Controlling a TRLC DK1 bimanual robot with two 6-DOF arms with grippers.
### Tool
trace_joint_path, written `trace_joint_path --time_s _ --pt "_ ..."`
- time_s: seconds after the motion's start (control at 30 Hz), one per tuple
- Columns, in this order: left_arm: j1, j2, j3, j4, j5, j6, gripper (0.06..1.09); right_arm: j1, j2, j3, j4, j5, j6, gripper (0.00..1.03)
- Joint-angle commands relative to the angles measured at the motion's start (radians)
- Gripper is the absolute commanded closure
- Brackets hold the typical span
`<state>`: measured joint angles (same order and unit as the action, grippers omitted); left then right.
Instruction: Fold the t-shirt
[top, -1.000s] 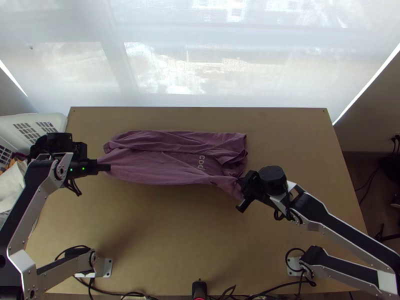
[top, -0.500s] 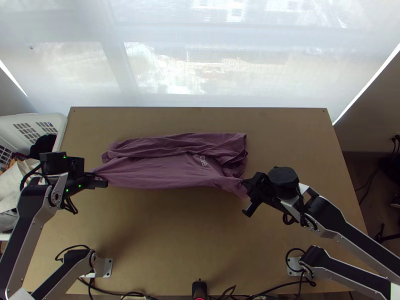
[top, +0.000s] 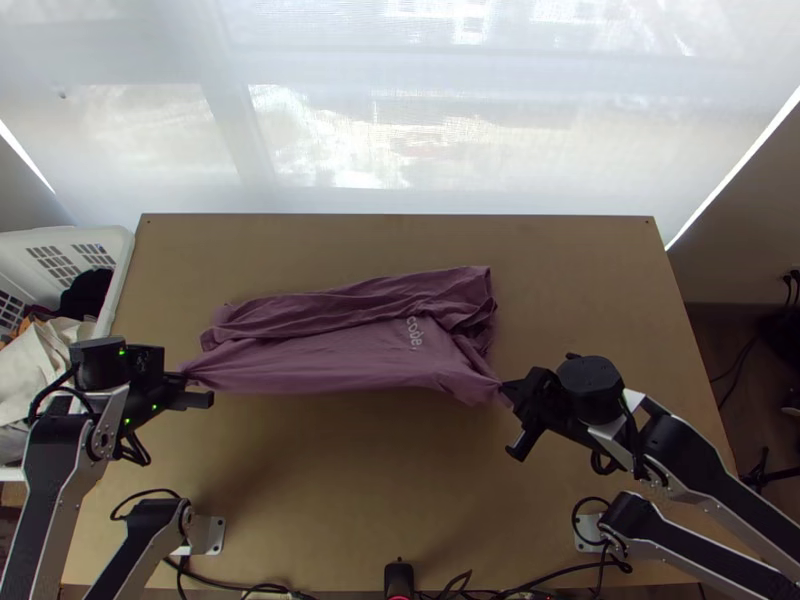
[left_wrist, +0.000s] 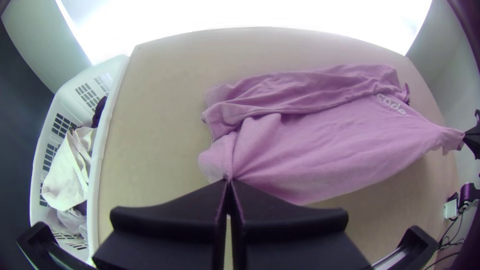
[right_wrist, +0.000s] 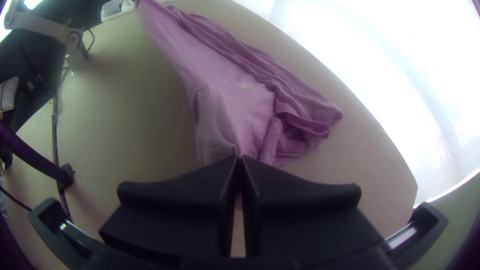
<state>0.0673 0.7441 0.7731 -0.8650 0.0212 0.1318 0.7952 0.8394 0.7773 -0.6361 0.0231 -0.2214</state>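
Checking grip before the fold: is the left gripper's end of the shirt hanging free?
No, the shirt is pinched between the closed fingertips of the left gripper.

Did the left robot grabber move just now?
Yes. Seen from above, the left gripper moved toward the table's near edge, pulling the t-shirt along.

basket (top: 123, 272): cut off, top view's left edge | t-shirt (top: 330, 362): pinched parts hidden
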Motion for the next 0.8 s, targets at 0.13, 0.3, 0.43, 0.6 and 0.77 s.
trace_joint_path --time_s 0.13,0.3,0.43,0.6,0.77 --pt "-0.011 -0.117 -0.052 -0.083 0.002 0.003 1.05 0.038 -0.077 -0.003 -0.119 -0.005 0.007 1.0" --pt "-0.018 -0.137 -0.067 -0.1 0.003 0.002 1.05 0.052 -0.079 0.02 -0.145 -0.009 0.014 1.0" --pt "-0.018 -0.135 -0.07 -0.095 0.003 0.003 1.05 0.056 -0.069 0.027 -0.139 -0.008 0.004 1.0" --pt "-0.018 -0.095 -0.07 -0.051 0.002 0.008 1.05 0.039 -0.031 0.023 -0.065 -0.006 -0.012 1.0" --pt "-0.017 -0.045 -0.057 -0.003 0.0 0.011 1.05 0.022 -0.022 0.008 0.01 -0.006 -0.022 1.0"
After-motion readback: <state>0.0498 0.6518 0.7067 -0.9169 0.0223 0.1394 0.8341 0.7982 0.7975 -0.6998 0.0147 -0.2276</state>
